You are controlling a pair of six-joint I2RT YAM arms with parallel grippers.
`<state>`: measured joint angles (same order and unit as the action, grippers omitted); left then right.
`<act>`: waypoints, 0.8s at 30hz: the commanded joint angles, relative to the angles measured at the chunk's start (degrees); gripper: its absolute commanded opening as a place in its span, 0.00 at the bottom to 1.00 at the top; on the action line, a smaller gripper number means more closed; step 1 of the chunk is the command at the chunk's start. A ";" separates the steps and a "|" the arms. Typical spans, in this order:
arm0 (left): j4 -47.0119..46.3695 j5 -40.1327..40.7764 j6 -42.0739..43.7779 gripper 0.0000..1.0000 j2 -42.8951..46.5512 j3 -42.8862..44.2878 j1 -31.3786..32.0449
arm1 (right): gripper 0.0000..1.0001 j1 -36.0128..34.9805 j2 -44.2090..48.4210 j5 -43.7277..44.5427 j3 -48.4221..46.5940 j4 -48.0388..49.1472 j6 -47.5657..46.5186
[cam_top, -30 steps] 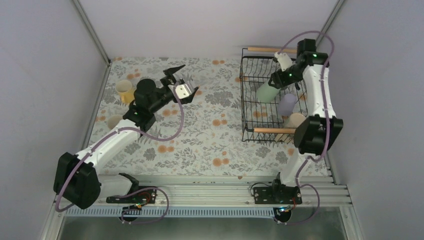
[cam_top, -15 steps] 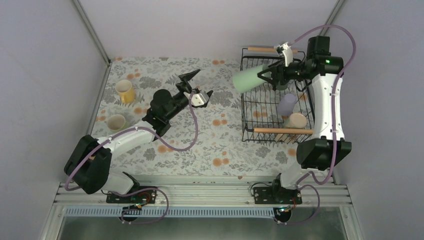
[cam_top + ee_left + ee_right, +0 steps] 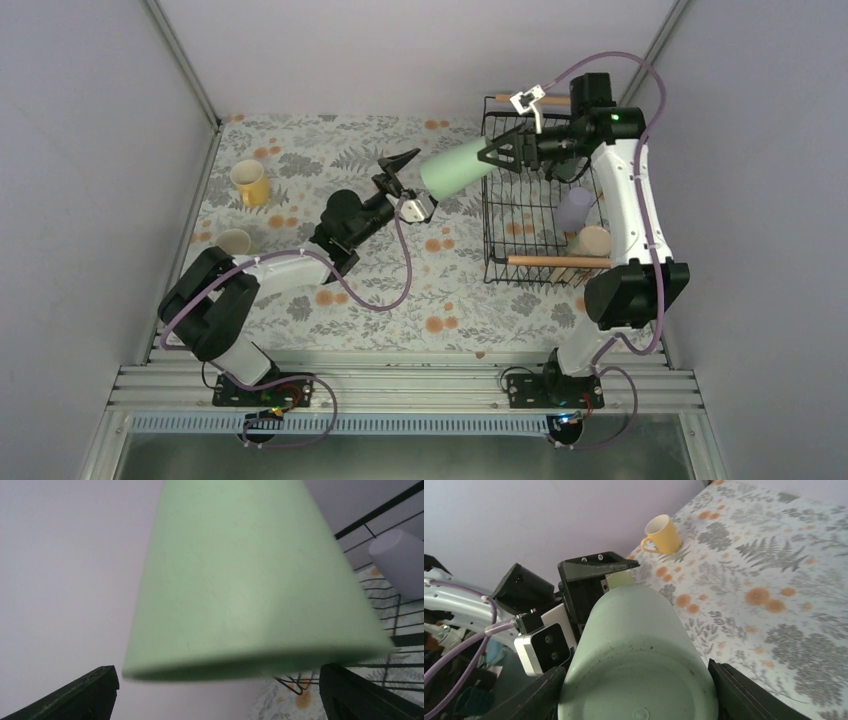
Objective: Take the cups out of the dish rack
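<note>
Right wrist shows smooth, tapered mint cup (image 3: 639, 645).

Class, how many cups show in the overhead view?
5: yellow mug, beige mug on the table; mint cup in right gripper; lavender cup, tan cup in dish rack. Others may be hidden.

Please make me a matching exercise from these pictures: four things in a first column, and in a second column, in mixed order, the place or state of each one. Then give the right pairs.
Column one:
1. mint green cup
2. yellow mug
3. lavender cup
4. left gripper

Column two:
A. inside the dish rack
B. open, at the mint green cup's wide end
C. upright on the table, far left
D. in the air, held by the right gripper

Pairs: 1-D, 2-C, 3-A, 4-B.
</note>
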<state>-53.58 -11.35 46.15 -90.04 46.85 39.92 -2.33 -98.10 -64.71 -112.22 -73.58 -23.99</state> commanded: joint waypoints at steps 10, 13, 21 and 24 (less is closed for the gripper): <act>-9.36 1.29 -0.04 0.93 5.13 -2.75 0.15 | 0.47 -4.86 0.96 -2.04 2.76 0.00 1.25; -11.93 1.22 -2.21 0.47 6.39 -4.13 0.21 | 0.52 -6.22 0.69 -1.49 3.72 -0.07 1.39; -12.49 1.65 -1.40 0.17 7.66 -4.50 0.60 | 0.69 -7.25 1.69 0.31 3.65 -0.01 1.53; -10.48 1.99 -0.88 0.03 8.90 -4.19 0.60 | 0.85 -7.26 2.16 2.03 3.23 0.02 1.07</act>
<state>-61.60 -8.84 45.98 -84.66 41.71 39.99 -8.97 -97.76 -65.63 -109.06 -74.17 -22.31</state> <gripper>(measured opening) 0.086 0.772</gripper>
